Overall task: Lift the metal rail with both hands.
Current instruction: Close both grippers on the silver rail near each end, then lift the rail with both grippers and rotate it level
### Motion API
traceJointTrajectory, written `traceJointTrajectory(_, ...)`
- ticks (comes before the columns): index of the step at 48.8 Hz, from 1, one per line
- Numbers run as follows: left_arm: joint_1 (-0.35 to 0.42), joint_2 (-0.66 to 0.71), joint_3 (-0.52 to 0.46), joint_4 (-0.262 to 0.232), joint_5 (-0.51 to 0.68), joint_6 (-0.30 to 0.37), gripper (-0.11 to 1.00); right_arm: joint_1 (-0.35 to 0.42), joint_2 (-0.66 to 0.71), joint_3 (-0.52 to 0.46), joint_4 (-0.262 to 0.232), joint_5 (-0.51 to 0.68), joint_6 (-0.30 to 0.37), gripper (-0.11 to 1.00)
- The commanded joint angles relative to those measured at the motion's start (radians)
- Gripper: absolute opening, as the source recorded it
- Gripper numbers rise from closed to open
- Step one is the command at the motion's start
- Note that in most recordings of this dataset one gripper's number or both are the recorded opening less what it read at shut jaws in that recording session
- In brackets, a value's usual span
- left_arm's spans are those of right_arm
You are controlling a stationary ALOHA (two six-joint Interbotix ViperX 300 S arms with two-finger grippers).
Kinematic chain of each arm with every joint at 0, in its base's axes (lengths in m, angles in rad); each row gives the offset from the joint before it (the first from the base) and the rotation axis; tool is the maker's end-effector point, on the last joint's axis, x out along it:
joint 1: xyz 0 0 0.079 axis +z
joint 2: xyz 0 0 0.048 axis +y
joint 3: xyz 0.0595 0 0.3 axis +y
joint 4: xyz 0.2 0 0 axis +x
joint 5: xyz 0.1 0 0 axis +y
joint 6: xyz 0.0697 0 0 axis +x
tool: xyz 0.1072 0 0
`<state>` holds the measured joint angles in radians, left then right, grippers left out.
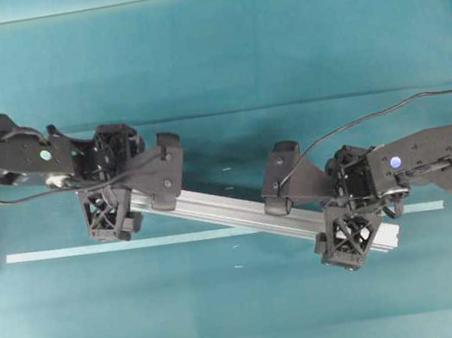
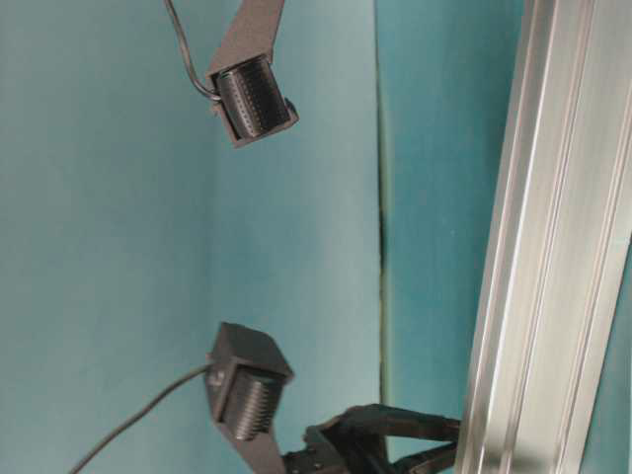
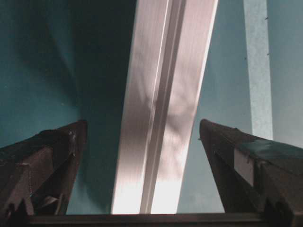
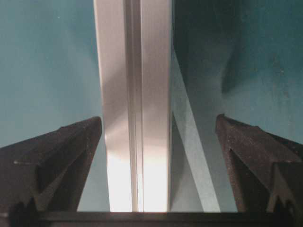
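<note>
Left end effector (image 3: pixel 142 137): jaws fully wide, straddling the metal rail (image 1: pixel 249 210) nr its left end; nothing gripped, gap visible both sides of rail in wrist view. Right end effector (image 4: pixel 158 132): same, spread wide astride rail nr its right end, no contact seen. Rail: long silver grooved extrusion, lying flat on teal bench (image 1: pixel 217 51), angled, left end higher in overhead view, right end lower; crosses pale tape strip (image 1: pixel 93 249). Status: approach/alignment done on both arms; rail not yet clamped, not yet raised. Remaining, by my read: settle fingers around rail, close both, lift together, kept level.
</note>
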<state>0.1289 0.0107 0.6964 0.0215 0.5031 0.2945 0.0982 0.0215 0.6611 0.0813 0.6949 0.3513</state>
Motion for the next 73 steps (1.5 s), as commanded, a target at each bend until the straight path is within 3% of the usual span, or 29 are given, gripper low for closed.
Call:
traceJointTrajectory(1,0.005,-0.003,0.002,0.002,-0.02,0.002,0.98,0.002,0.006,-0.002,0.003,-0.005,0.002,0.98)
traceJointTrajectory(37,0.005,-0.005,0.002,0.002,-0.031,-0.006,0.91,0.015,0.034,0.011,0.003,-0.014,0.005,0.95)
traceJointTrajectory(42,0.003,-0.008,0.008,0.002,-0.031,-0.008,0.76,0.017,0.034,0.011,0.009,-0.009,0.025,0.84)
traceJointTrajectory(50,-0.005,-0.009,0.021,0.002,-0.043,0.008,0.36,0.017,0.035,0.011,0.009,-0.028,0.072,0.48)
traceJointTrajectory(52,-0.006,-0.011,0.025,0.002,-0.049,0.012,0.36,0.017,0.034,0.011,0.009,-0.031,0.074,0.4)
traceJointTrajectory(73,-0.008,-0.012,0.025,0.002,-0.052,0.029,0.36,0.021,0.035,0.006,0.032,-0.037,0.072,0.4)
